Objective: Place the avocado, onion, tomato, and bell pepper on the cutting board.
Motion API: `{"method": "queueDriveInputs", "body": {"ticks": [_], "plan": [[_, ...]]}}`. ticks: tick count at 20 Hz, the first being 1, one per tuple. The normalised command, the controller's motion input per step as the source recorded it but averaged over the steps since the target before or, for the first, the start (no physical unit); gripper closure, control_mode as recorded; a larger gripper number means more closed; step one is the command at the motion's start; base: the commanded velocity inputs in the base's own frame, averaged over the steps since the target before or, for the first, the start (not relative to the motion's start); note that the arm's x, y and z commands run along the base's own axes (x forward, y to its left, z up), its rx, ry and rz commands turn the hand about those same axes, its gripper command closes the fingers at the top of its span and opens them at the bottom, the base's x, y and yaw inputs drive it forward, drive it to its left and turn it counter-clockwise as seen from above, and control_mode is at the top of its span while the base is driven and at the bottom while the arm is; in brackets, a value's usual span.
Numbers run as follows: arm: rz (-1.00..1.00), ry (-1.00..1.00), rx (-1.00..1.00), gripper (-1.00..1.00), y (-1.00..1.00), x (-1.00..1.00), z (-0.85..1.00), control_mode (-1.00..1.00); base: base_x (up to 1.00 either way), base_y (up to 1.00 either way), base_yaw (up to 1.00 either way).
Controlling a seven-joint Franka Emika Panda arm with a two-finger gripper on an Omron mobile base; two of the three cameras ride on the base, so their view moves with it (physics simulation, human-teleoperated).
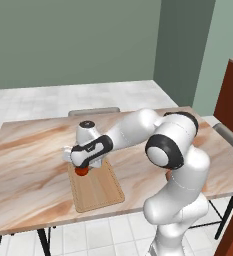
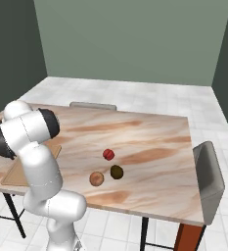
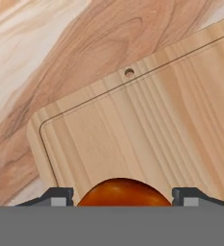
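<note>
Centrally: marble-grained table [image 1: 33, 170], grey-green walls; hand [image 3: 123, 198] pinching tomato [image 3: 124, 192] above cutting board [image 3: 147, 139]. Right base view: onion [image 2: 97, 179], avocado [image 2: 116, 172], bell pepper [image 2: 108, 155].

Even, soft rendered light fills all three views, bright without glare. The wooden surface [image 1: 33, 165] takes only faint, diffuse shadows. Walls look flat and matte. Both base views are slightly soft and low in detail. The hand view is sharper, the board's grain crisp, with no visible edge distortion.
</note>
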Motion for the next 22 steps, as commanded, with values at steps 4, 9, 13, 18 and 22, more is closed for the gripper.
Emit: {"method": "queueDriveInputs", "body": {"ticks": [4,9,13,18,22], "plan": [[-0.06,0.0,0.0,1.0,0.0,0.08,-0.11,-1.0,0.0,0.0,0.0],[-0.05,-0.01,0.0,1.0,0.0,0.07,-0.11,-1.0,0.0,0.0,0.0],[-0.04,0.0,0.0,1.0,0.0,0.05,-0.09,-1.0,0.0,0.0,0.0],[-0.03,-0.01,0.0,-1.0,0.0,0.0,-0.01,-1.0,0.0,0.0,0.0],[-0.02,-0.02,0.0,-1.0,-0.02,0.0,0.0,-1.0,0.0,0.0,0.0]]}}
